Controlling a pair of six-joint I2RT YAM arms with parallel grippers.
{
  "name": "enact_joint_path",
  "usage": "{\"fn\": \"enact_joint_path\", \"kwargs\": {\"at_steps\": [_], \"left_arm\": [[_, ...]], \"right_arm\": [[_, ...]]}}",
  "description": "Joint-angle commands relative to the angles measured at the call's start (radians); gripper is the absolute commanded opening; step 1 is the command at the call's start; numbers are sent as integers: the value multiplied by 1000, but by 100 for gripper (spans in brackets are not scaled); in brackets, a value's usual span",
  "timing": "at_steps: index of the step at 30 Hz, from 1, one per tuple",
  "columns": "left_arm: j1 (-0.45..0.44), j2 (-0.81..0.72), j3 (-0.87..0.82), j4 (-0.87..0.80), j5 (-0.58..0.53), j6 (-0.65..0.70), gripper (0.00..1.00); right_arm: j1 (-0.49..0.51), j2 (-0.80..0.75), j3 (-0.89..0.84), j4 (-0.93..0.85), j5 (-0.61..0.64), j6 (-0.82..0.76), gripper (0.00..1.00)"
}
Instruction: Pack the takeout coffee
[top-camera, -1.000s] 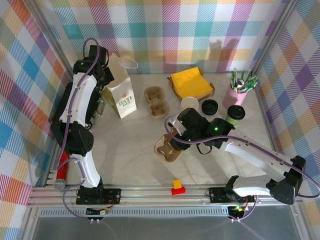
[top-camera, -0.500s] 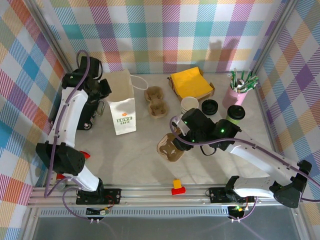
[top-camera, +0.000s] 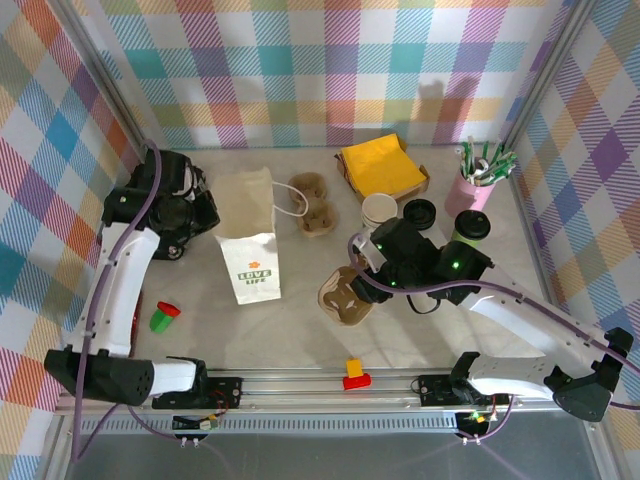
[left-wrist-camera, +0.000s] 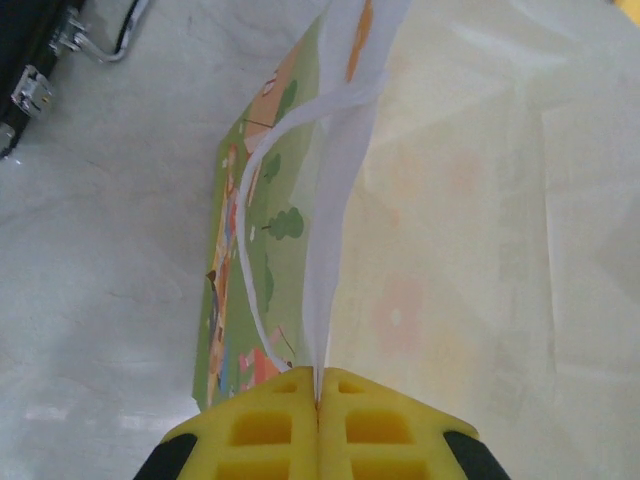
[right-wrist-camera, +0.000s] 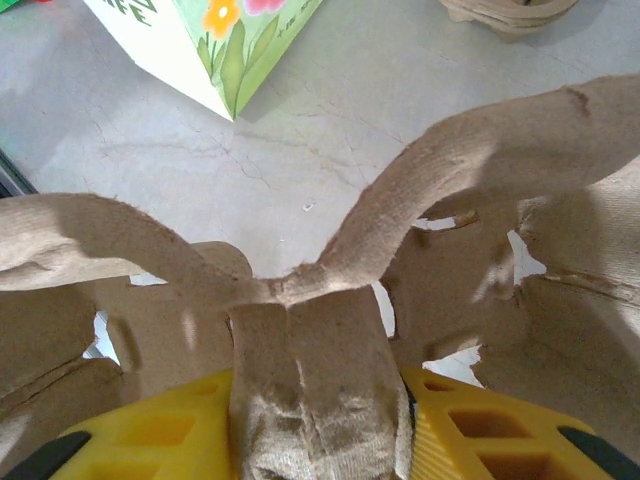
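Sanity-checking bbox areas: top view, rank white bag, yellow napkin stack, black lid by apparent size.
1. white bag
2. yellow napkin stack
3. black lid
Bag sits nearer the camera; its lead may be overstated.

pale marbled table (top-camera: 260, 340), busy today: white paper bag (top-camera: 250, 250) stands left of middle, pulp cup carrier (top-camera: 310, 205) just beside it, yellow napkins (top-camera: 383, 168) at the back, cream paper cup (top-camera: 379, 208) next to a black lid (top-camera: 419, 213), pink tumbler (top-camera: 470, 190) and lidded green cup (top-camera: 470, 228) on the right.

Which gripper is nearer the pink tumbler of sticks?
Right. The right gripper, clamped on the cup carrier, is mid-table, near-left of the pink tumbler. The left gripper pinches the white bag on the table's left side.
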Motion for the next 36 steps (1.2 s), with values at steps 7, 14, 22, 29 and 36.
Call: {"fn": "enact_joint_path", "kwargs": {"at_steps": [7,14,22,29,36], "left_arm": [[-84,-94,-85,-33,88,18,0],[-175,-145,-119,4,143,17,0],[-318,-138,-137,69,158,28,0],[-436,-75,-130,131,154,70,0],[-481,-17,-140,228,220,144,0]], "right_arm": [[3,-13,108,-73,50,-21,42],[3,-24,250,-161,101,-37,44],[3,-6,409,-202,-92,-49,44],[3,105,565,-281,-300,-52,44],[3,191,604,-278,-376,-91,44]]}}
